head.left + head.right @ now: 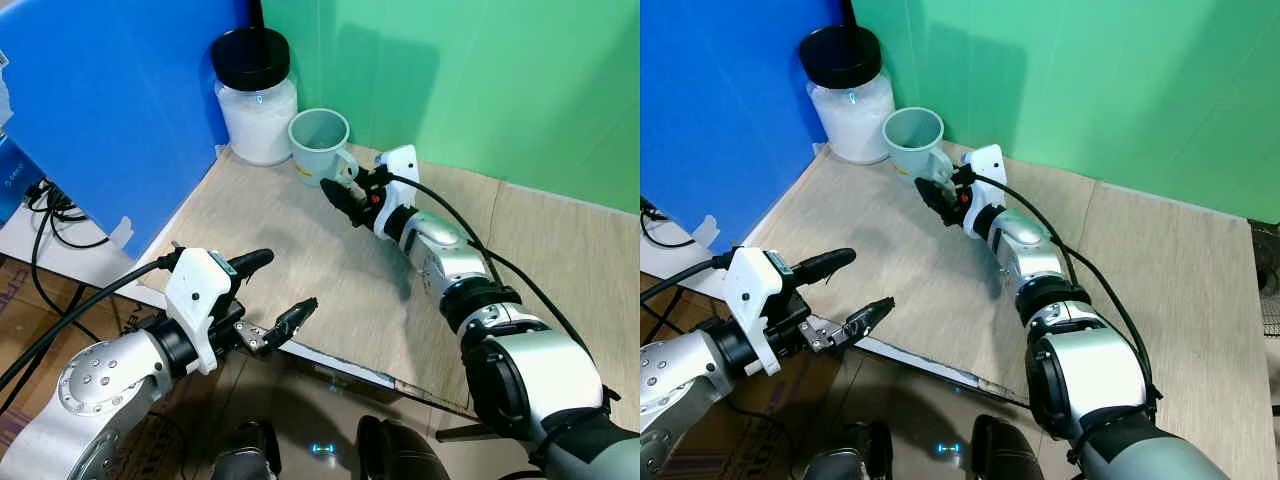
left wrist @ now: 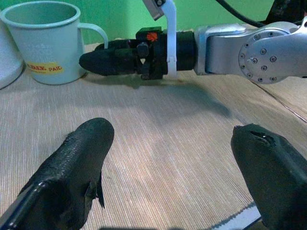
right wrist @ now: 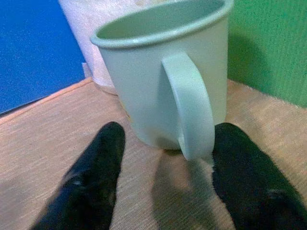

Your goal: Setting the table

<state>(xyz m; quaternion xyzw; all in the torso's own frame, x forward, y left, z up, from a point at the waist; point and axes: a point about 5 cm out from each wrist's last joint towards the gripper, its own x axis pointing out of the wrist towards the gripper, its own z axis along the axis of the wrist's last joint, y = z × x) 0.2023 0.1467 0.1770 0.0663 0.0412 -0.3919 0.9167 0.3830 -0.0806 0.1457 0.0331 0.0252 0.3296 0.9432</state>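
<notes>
The left gripper (image 1: 275, 285) hung wide open and empty over the table's (image 1: 300, 250) near edge. Farther back, the right gripper's (image 3: 165, 179) spread fingers flanked the mint mug's (image 1: 320, 145) handle, seemingly without touching, beside the jar (image 1: 256, 95)

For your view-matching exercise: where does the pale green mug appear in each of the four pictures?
Left eye view: pale green mug, upper centre, beside the jar.
Right eye view: upper left of centre.
Left wrist view: top left corner.
Right wrist view: centre, handle facing the camera.
Shared landmark: the white-filled jar.
</notes>
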